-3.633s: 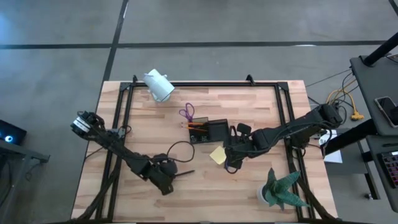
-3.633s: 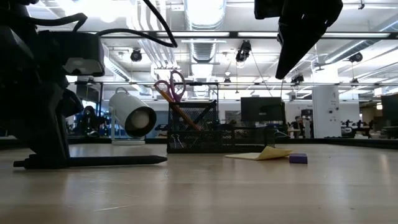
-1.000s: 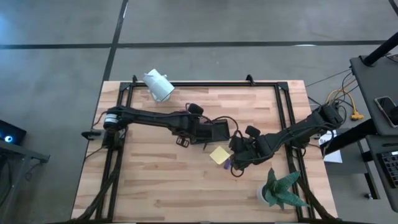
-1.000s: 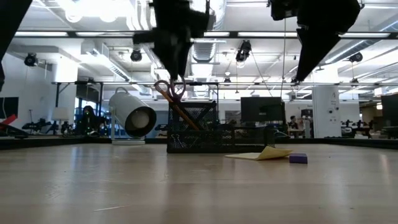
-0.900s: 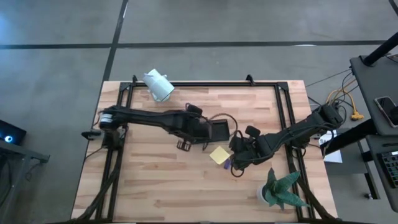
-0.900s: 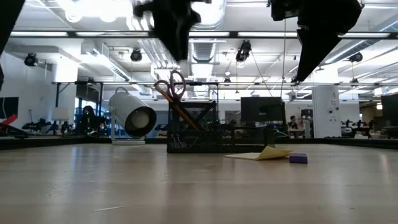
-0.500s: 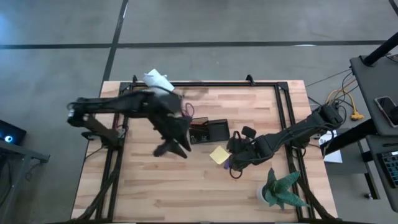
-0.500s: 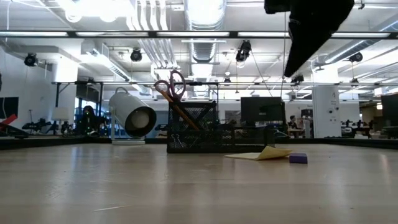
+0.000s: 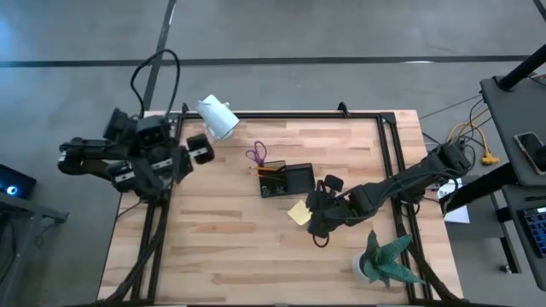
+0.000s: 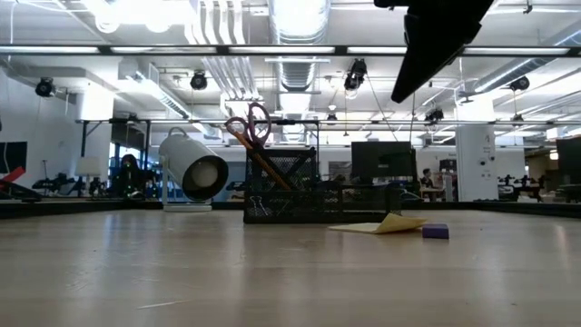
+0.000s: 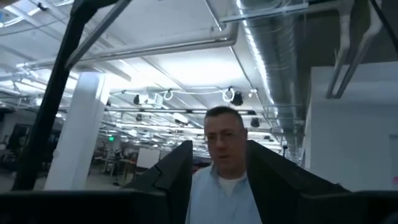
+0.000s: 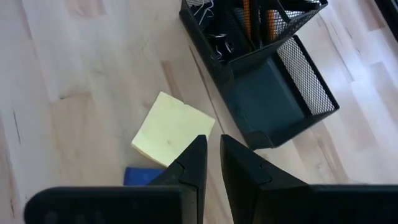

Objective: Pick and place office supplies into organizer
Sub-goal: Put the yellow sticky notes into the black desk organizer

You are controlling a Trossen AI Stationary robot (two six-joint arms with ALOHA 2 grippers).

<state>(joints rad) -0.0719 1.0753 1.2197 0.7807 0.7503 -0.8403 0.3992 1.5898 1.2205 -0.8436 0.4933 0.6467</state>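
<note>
While the left claw [image 9: 198, 148] moves part-open off the desk's [image 9: 222, 256] far-left edge, the right claw [image 12: 208, 163], nearly shut and empty, hovers over the flat yellow sticky-note pad [image 12: 172, 129] beside the black mesh organizer [image 12: 273, 81].

A large open-plan lab or industrial workspace. Exposed ceiling ducts [image 10: 300, 36] and strip lights run overhead. Far behind the wooden table [image 10: 290, 272] stand monitors [image 10: 377, 159] and desks
</note>
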